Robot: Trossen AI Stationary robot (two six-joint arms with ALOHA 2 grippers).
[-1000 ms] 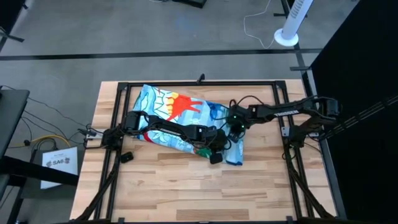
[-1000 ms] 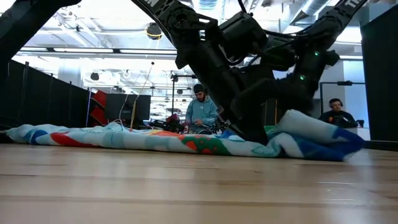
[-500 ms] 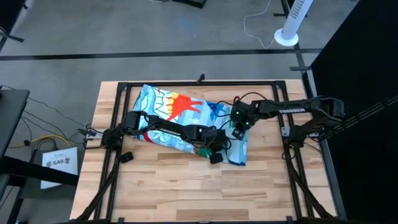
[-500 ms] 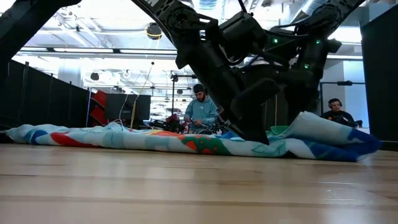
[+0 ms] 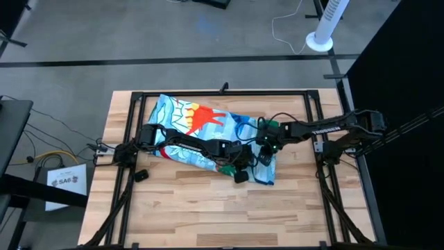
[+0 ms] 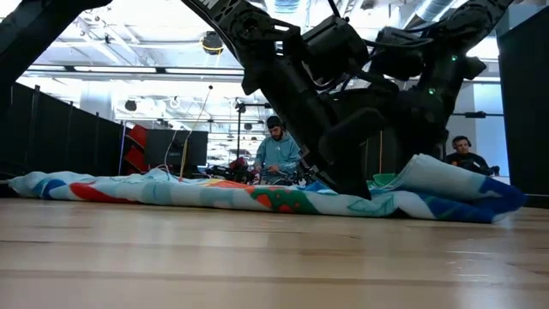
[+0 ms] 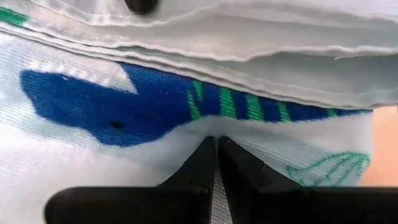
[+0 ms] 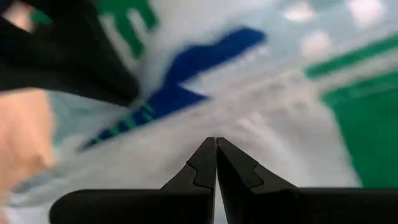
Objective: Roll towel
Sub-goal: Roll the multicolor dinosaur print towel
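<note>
The towel [image 5: 194, 118], light blue with red, white, blue and green print, lies flat in a long band from the table's far left toward the near right. Its right end [image 6: 455, 184] is folded over in a loose heap. My left gripper [image 5: 241, 171] is shut, with its tips down on the towel near that end. My right gripper [image 5: 266, 143] is shut too. It hovers over the heaped right end, and the right wrist view shows blurred cloth [image 8: 261, 93] ahead of it. My left gripper presses its shut fingertips [image 7: 208, 155] onto the towel's top face [image 7: 186, 134], on the white and blue print just short of the stacked folded edges [image 7: 249, 53]. The fingers come slanting down from the table's left. The towel lies flat on the table beneath them.
A black metal frame [image 5: 222, 92] runs around the table's working area. Bare wood [image 5: 208, 215] stretches toward the near edge. Beyond the table, two people [image 6: 276, 154] [image 6: 463, 156] sit in the room.
My right gripper has risen off the towel's right end, shifted slightly toward the table's right edge, then come back down toward the near edge. The rounded fold at the towel's right end has sagged flatter and spread farther right. My left gripper has stayed put.
</note>
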